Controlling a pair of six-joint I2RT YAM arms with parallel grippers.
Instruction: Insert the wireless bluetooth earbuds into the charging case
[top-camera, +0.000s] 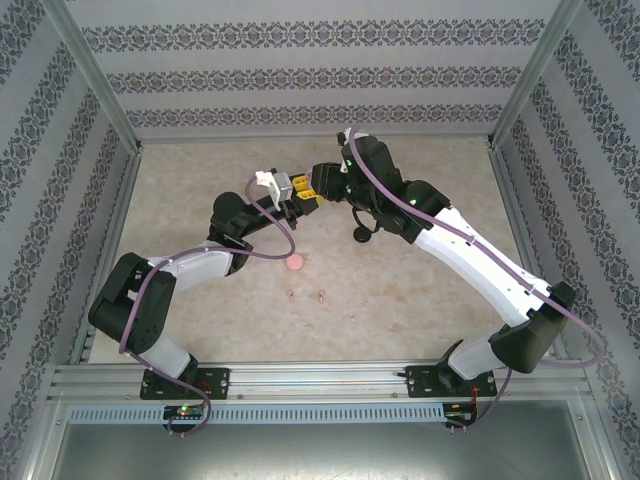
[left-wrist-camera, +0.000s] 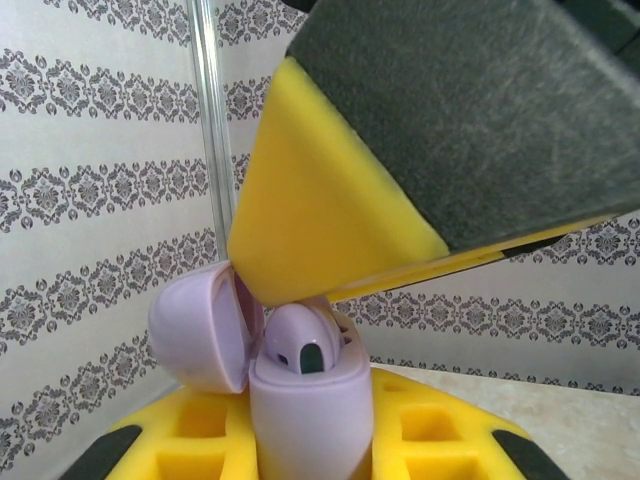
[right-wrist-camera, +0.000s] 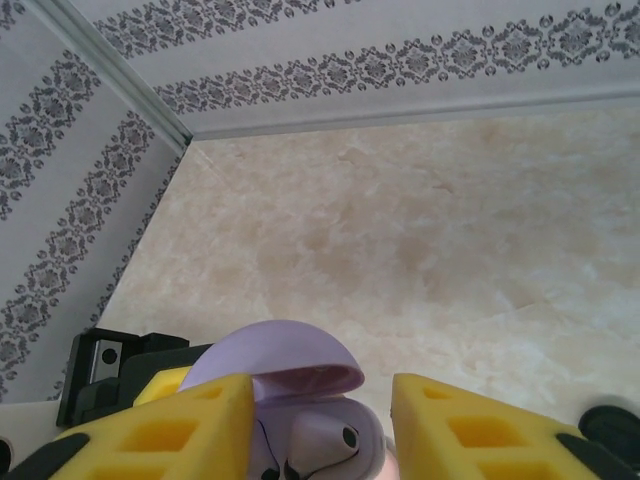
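Saw my right tool (right-wrist-camera: 320, 392) with its yellow fingers (right-wrist-camera: 170, 430) spread, a light purple charging case (right-wrist-camera: 270, 415) between them, lid (right-wrist-camera: 285, 350) up. Two earbuds (right-wrist-camera: 335, 440) sat inside. Pale marbled worktop (right-wrist-camera: 430, 230) beyond, patterned walls (right-wrist-camera: 60, 170) behind.

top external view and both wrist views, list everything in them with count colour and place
charging case: one, light purple, lid open, held in the left gripper
earbud: at least one, light purple, seated in that open case
round case: one, pink, on the table nearer the grippers than the bases
loose earbuds: two, pinkish-tan, on the table just nearer than the round case, apart
black item: one, on the table by the right arm, too small to identify
table: one, beige marbled
walls: white with grey pattern, three sides
left gripper: yellow and black, shut on the charging case
right gripper: yellow and black, open over the case
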